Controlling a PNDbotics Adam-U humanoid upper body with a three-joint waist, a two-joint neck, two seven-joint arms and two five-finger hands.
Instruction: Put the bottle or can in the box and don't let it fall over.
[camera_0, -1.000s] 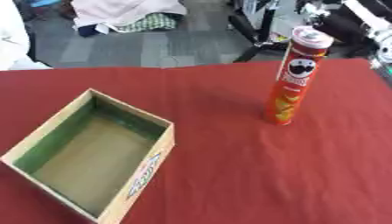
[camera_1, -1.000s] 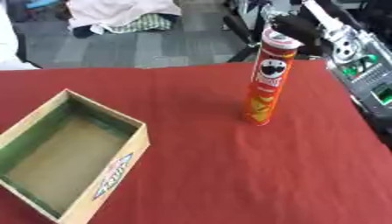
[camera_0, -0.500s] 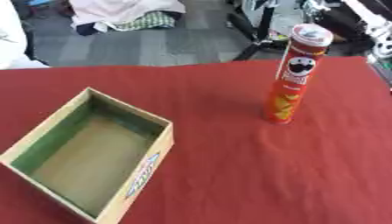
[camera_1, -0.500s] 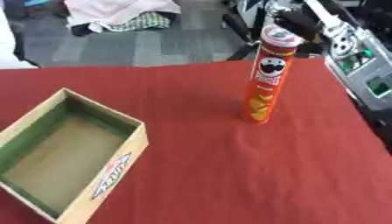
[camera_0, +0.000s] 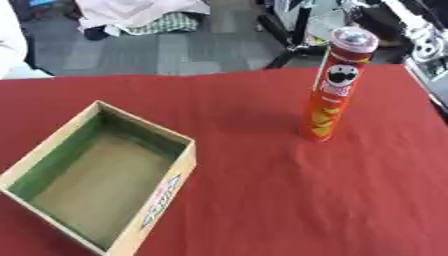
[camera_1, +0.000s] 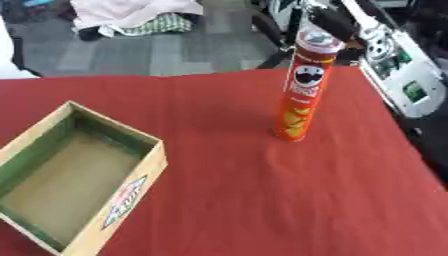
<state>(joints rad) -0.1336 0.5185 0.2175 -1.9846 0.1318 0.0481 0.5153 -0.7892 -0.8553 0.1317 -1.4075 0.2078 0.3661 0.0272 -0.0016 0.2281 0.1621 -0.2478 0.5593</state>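
— Red cloth over the whole table (camera_0: 262, 200). What stands on it?

— One tall crisp can (camera_0: 336, 90), red and orange, silver lid on top. Upright, long axis vertical, lid end up, base flat on the cloth. Printed face turned toward the camera. It sits at the far right of the table, close to the back edge.

— And the box?

— Open cardboard box (camera_0: 96, 175) at the near left, green along the inner walls, brown floor, a printed logo on its right outer wall. Set askew, one corner pointing to the far side. Nothing inside it. Can and box are well apart, bare cloth between them.

— Hands?

— Right arm shows at the upper right in the right eye view: white and black parts, a small green panel. The right hand (camera_1: 325, 20) is a dark shape just behind the can's lid. Cannot tell how far its fingers are spread, nor whether it touches the can. Left hand shows in neither view.
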